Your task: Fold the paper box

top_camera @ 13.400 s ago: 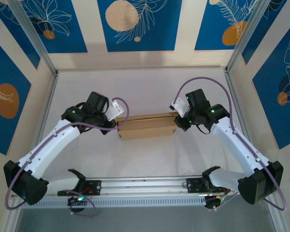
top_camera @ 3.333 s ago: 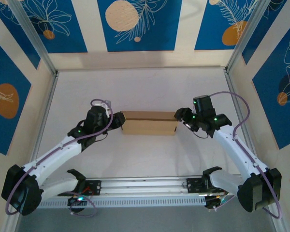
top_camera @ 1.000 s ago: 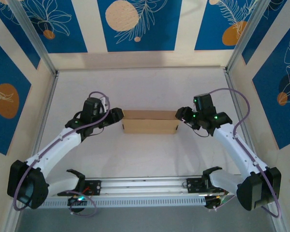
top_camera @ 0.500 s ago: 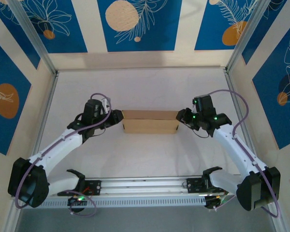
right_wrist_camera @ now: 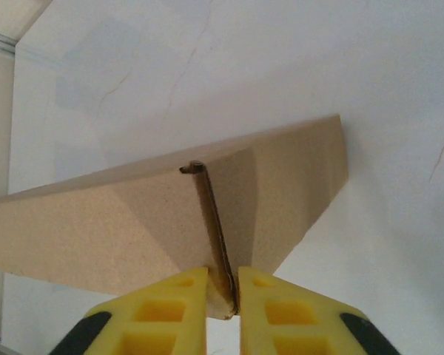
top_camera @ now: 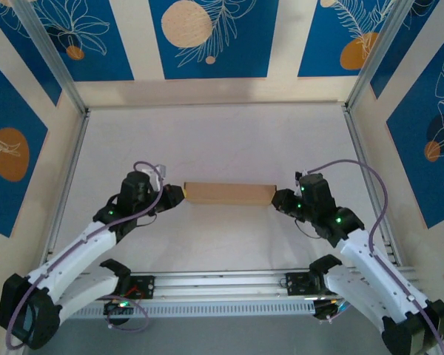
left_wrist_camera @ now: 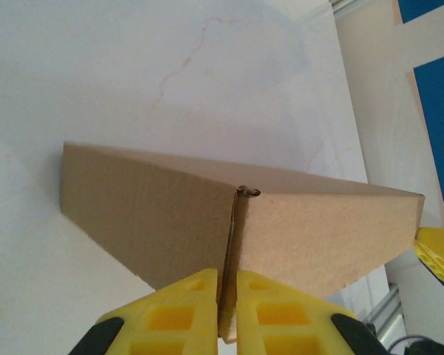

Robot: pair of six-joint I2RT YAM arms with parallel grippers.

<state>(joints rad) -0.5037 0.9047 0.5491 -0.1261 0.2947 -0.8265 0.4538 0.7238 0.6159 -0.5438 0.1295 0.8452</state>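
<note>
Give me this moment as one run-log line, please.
object: plain brown cardboard box, folded up | left jaws: shut on its left end edge | right jaws: shut on its right end edge

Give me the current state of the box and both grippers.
paper box: folded into a closed, long shape, gripped at both ends; can't tell if it's lifted off the table.
left gripper: shut, pinching the cardboard seam edge at the box's left end.
right gripper: shut, pinching the cardboard edge at the box's right end.
</note>
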